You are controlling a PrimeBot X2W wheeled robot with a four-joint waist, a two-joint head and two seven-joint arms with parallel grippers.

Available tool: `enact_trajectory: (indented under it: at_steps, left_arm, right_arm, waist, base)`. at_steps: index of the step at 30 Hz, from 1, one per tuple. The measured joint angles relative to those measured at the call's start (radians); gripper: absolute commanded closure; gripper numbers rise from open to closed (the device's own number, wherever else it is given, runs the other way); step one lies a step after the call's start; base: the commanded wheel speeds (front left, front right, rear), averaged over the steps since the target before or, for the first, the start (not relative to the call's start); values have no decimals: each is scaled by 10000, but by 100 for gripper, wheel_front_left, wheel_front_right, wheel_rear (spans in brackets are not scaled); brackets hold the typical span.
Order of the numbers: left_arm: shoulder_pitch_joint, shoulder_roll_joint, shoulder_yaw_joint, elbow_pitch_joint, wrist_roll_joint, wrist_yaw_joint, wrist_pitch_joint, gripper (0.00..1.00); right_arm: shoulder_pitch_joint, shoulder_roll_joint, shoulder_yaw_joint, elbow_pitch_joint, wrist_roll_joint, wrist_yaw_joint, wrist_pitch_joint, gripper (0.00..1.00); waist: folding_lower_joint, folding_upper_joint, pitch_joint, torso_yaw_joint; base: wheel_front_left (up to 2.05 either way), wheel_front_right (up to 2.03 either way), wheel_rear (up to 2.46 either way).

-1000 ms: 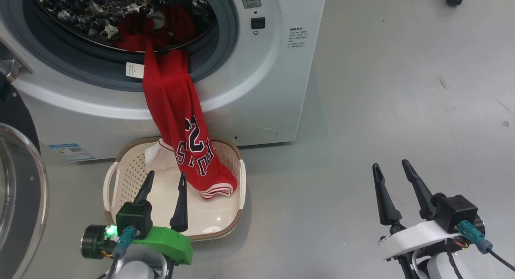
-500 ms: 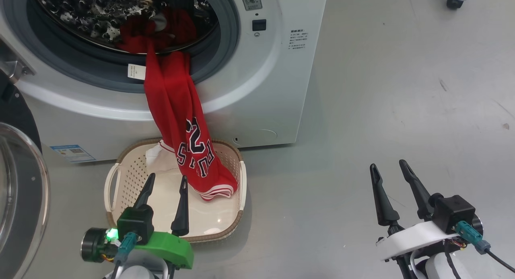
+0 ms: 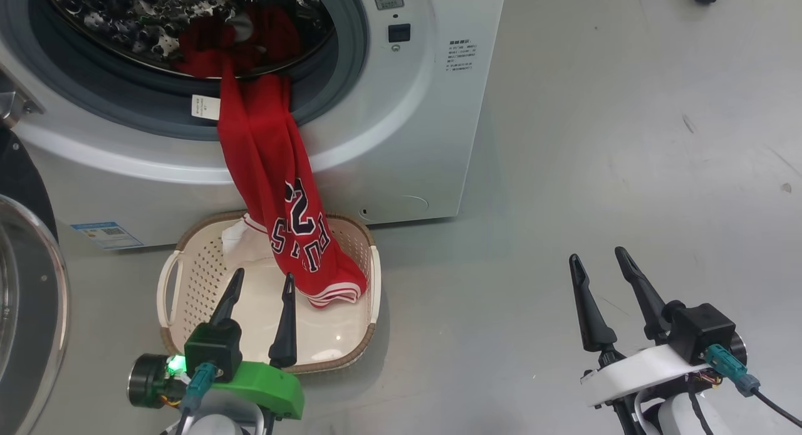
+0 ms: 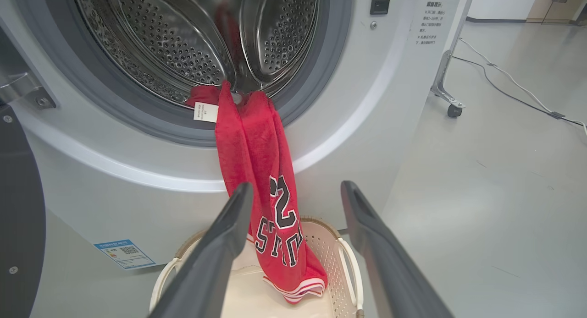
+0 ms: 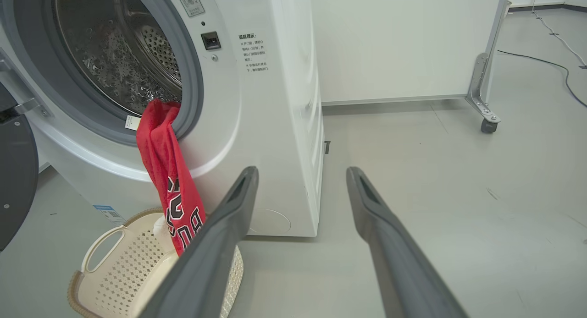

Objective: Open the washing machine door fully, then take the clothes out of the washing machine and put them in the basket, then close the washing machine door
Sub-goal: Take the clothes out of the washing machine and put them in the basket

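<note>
**Head view.** The washing machine (image 3: pixel 401 140) has its door (image 3: pixel 25 309) swung open at its left side. The clothes (image 3: pixel 269 172) hang from the drum mouth down the machine's front, and the top of the red cloth is bunched over the drum's lip. The striped hem lies in the basket (image 3: pixel 188 259), which stands on the floor at the machine's foot. The left gripper (image 3: pixel 263 275) hovers in front of the machine, over the basket, with jaws spread and empty. The right gripper (image 3: pixel 596 254) hangs well off the machine's right front corner, jaws also spread and empty.

**Left wrist view.** The cloth bunches over the grey ring (image 4: pixel 151 121) at the bottom of the machine's opening, with a white tag (image 4: pixel 205 112) beside the bunch.

**Right wrist view.** The hanging span drapes down the machine's front panel.

**Handling.** The cloth is probably light, soft and limp, and likely to drag on the ring. Pinch the thick fold just below the machine's opening.
</note>
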Motion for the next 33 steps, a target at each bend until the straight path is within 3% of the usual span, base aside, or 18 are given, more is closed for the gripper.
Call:
enact_trajectory:
  at_steps: [9,16,33]
  left_arm:
    - [-133,12,8,121,-31,2,61,0]
    - [-1112,15,199,527,-174,2,453,0]
    - [-3870,-23,1009,2867,-832,8,2178,0]
  right_arm:
    - [-34,2,84,-255,0,0,0,0]
    - [-287,0,205,-543,0,4,0,0]
    - [-1702,-17,598,-918,370,107,0,0]
  waist:
    - [0,0,499,-156]
    - [0,0,1166,-331]
    - [0,0,3135,-1150]
  base:
    - [0,0,0]
    - [0,0,0]
    - [0,0,0]
